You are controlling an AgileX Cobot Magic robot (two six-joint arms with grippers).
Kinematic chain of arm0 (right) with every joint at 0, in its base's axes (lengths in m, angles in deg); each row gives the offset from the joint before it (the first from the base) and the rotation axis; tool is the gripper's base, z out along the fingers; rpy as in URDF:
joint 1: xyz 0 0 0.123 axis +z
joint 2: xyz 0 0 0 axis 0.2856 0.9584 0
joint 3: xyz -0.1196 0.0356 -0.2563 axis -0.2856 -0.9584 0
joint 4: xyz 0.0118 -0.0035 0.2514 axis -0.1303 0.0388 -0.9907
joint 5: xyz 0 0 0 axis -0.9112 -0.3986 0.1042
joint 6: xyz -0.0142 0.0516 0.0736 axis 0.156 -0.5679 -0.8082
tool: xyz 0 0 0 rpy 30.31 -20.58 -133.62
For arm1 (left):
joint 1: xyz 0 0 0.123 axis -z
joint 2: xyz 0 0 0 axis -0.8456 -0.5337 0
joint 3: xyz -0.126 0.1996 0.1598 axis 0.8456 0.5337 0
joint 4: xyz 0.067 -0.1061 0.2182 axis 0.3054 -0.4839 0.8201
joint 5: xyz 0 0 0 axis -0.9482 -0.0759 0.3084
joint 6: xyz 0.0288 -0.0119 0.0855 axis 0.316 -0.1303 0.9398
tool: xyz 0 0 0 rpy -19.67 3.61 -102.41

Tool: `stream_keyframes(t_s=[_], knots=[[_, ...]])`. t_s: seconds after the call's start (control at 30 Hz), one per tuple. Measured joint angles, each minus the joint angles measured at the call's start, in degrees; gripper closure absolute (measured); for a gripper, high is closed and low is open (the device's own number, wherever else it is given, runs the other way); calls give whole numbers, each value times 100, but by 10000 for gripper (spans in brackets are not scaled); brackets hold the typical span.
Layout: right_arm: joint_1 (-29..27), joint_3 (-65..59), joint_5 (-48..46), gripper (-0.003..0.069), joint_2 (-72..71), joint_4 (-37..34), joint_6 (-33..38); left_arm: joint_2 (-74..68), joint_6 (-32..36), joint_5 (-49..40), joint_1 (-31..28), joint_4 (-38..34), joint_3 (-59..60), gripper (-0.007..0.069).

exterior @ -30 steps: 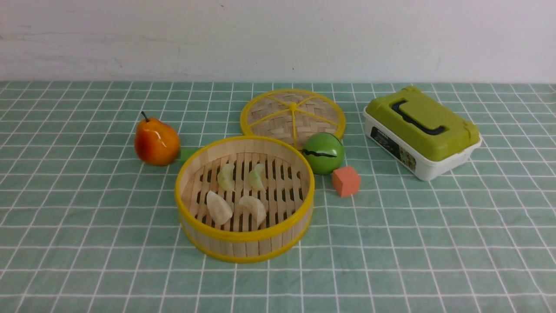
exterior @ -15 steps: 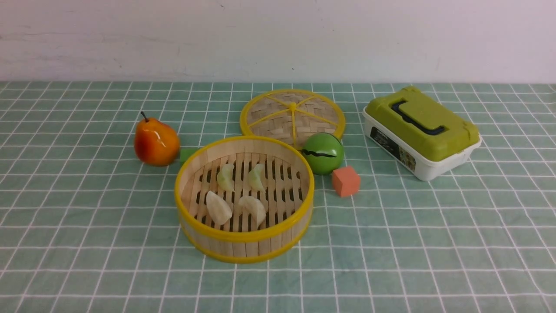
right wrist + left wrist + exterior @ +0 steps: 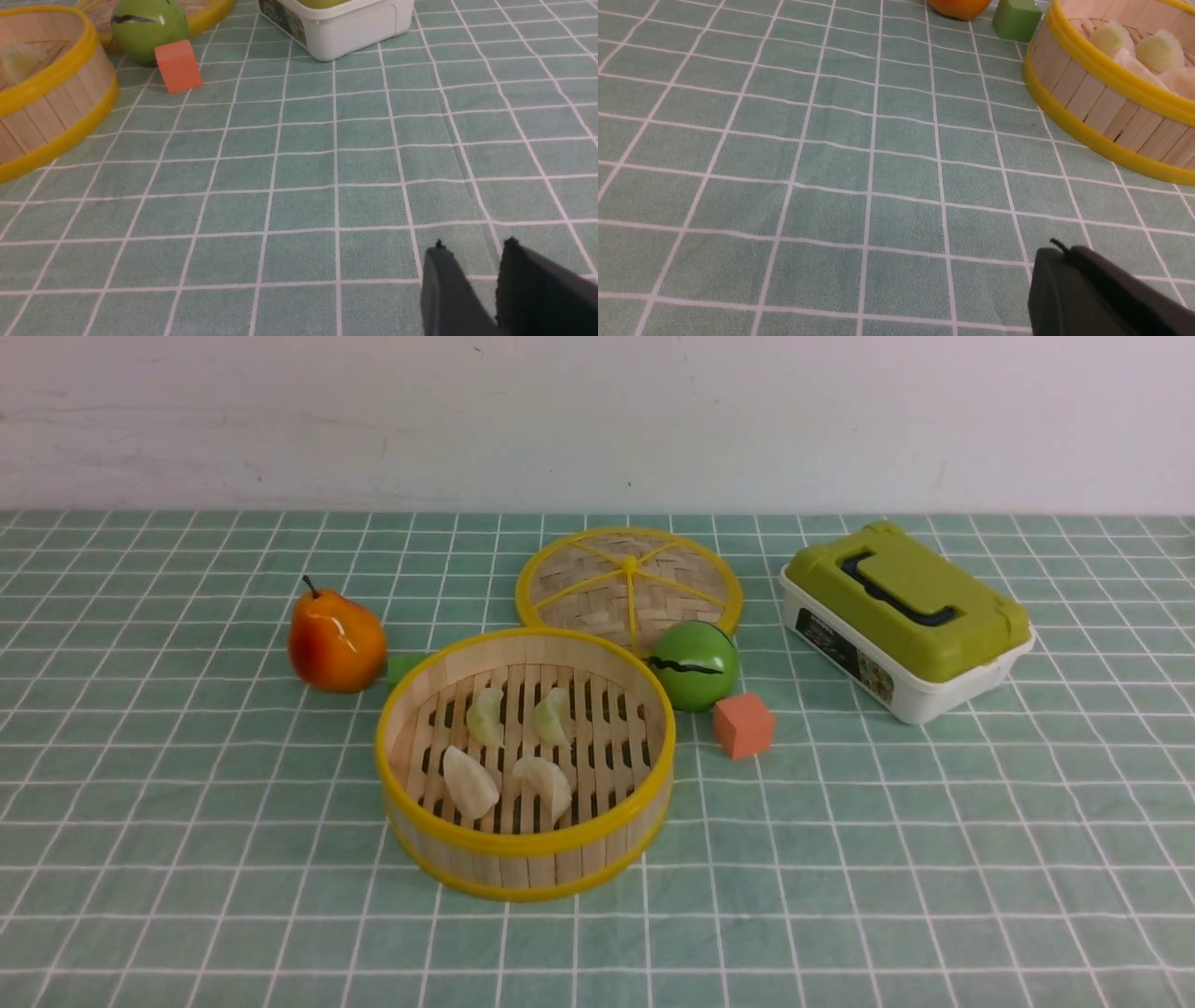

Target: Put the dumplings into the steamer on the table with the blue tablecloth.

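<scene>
The round bamboo steamer stands mid-table on the blue tablecloth. Several pale dumplings lie on its slatted bottom, among them one at the front left and one at the back right. Neither arm shows in the front view. In the left wrist view my left gripper hangs shut and empty over bare cloth, well apart from the steamer and its dumplings. In the right wrist view my right gripper is open with only cloth between its fingers, far from the steamer.
A pear and a green cube sit left of the steamer. The woven lid lies behind it. To its right are a green ball and an orange cube, and further right a green-lidded white box.
</scene>
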Motion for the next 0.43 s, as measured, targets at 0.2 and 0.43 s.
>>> stream_keyframes(t_s=[0.2, 0.43], knots=[[0, 0, 0, 470, 0, 0, 0, 0, 0, 0, 0, 0, 0, 638], [0, 0, 0, 466, 0, 0, 0, 0, 0, -5, 0, 0, 0, 638]])
